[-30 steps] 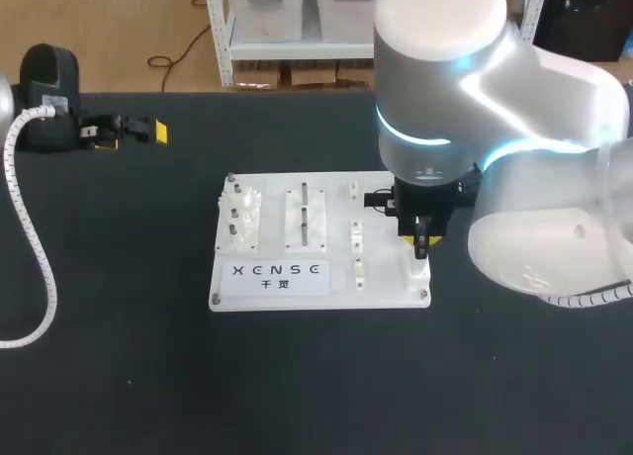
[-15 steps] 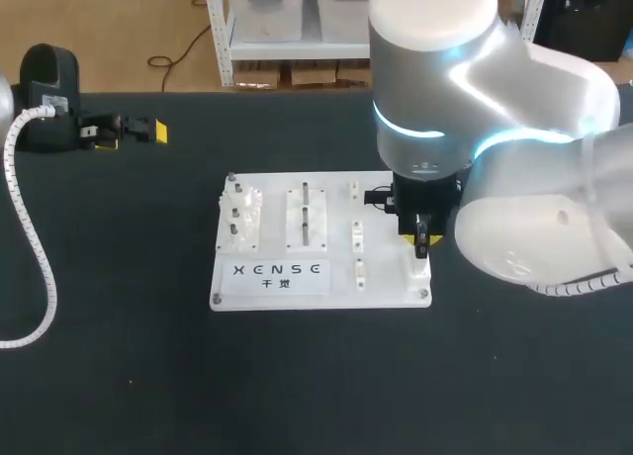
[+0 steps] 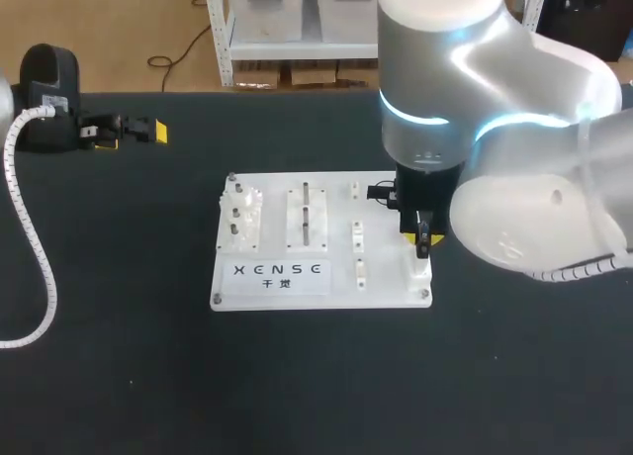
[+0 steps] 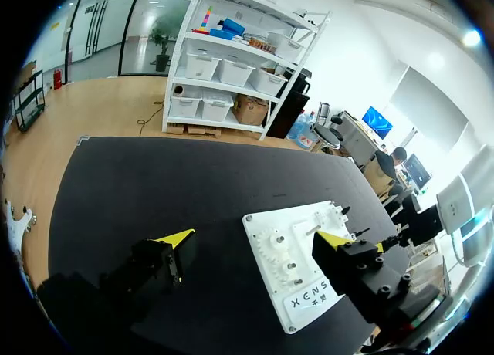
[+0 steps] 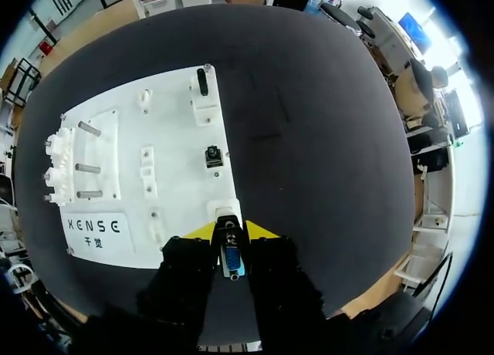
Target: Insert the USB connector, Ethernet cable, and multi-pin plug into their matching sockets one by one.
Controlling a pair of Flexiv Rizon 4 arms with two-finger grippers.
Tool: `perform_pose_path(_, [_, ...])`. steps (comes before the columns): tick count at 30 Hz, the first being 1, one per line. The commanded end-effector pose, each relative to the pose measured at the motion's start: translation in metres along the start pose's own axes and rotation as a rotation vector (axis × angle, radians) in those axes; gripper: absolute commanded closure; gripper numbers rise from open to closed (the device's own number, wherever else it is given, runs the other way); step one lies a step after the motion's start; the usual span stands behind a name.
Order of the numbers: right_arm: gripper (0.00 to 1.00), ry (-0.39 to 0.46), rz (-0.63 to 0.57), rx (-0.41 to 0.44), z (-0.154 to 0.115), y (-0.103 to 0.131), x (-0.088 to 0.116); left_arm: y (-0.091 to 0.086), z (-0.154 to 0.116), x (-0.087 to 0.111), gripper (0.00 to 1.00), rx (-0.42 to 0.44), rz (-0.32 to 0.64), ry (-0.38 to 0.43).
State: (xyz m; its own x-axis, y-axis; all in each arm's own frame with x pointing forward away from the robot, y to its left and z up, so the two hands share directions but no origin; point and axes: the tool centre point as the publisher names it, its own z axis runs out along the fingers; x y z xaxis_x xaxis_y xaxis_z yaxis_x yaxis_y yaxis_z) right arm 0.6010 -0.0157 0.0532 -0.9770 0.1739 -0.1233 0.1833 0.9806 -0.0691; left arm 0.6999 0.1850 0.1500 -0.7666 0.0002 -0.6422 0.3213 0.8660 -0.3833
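Black tabletop point(image 3: 129, 356), with white board point(image 3: 386, 295) at centre. At board's 5 o'clock corner: multi-pin plug point(image 5: 230, 258), pinched from both sides by right gripper point(image 3: 422, 239), just above white socket point(image 5: 225, 210). At table's 10 o'clock: left gripper point(image 3: 132, 136), jaws wide apart.

bright even room light, glare on the right arm point(image 3: 514, 69), faint shadows on the black table point(image 3: 129, 356)

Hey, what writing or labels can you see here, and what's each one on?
One line of dark capital letters, printed on the white board: a brand mark, not read out.
Two smaller characters right below it, same board.
No other print shows.
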Motion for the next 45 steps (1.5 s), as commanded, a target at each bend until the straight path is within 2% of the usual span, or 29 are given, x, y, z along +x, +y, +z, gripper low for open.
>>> perform_pose_path(1, [1.00,-0.018,0.013,-0.006,0.038,-0.008,0.008,0.000,0.000,0.000,0.00,0.000,0.000,0.000])
perform_pose_path(8, [1.00,0.016,0.055,-0.035,0.048,-0.013,0.013,0.000,0.000,0.000,0.00,0.000,0.000,0.000])
perform_pose_path(17, [1.00,0.018,0.080,-0.023,0.053,-0.012,0.012,0.000,0.000,0.000,0.00,0.000,0.000,0.000])
perform_pose_path(18, [0.67,0.015,0.081,-0.021,0.052,-0.012,0.011,0.000,0.000,0.000,0.00,0.000,0.000,0.000])
perform_pose_path(19, [0.06,0.014,0.082,-0.020,0.050,-0.012,0.009,0.000,0.000,0.000,0.00,0.000,0.000,0.000])
perform_pose_path(20, [0.00,0.007,0.089,-0.023,0.049,-0.012,0.008,0.000,0.000,0.000,0.00,0.000,0.000,0.000])
perform_pose_path(37, [0.00,-0.123,0.065,-0.060,-0.016,-0.007,-0.006,0.000,0.000,0.000,0.00,0.000,0.000,0.000])
perform_pose_path(40, [0.00,-0.157,0.079,-0.032,-0.029,-0.006,-0.008,0.000,0.000,0.000,0.00,0.000,0.000,0.000])
perform_pose_path(43, [0.00,-0.191,0.085,0.040,-0.042,-0.004,-0.010,0.000,0.000,0.000,0.00,0.000,0.000,0.000])
perform_pose_path(44, [0.00,-0.205,0.078,0.102,-0.046,-0.002,-0.011,0.000,0.000,0.000,0.00,0.000,0.000,0.000])
perform_pose_path(45, [0.00,-0.205,0.078,0.102,-0.046,-0.002,-0.011,0.000,0.000,0.000,0.00,0.000,0.000,0.000])
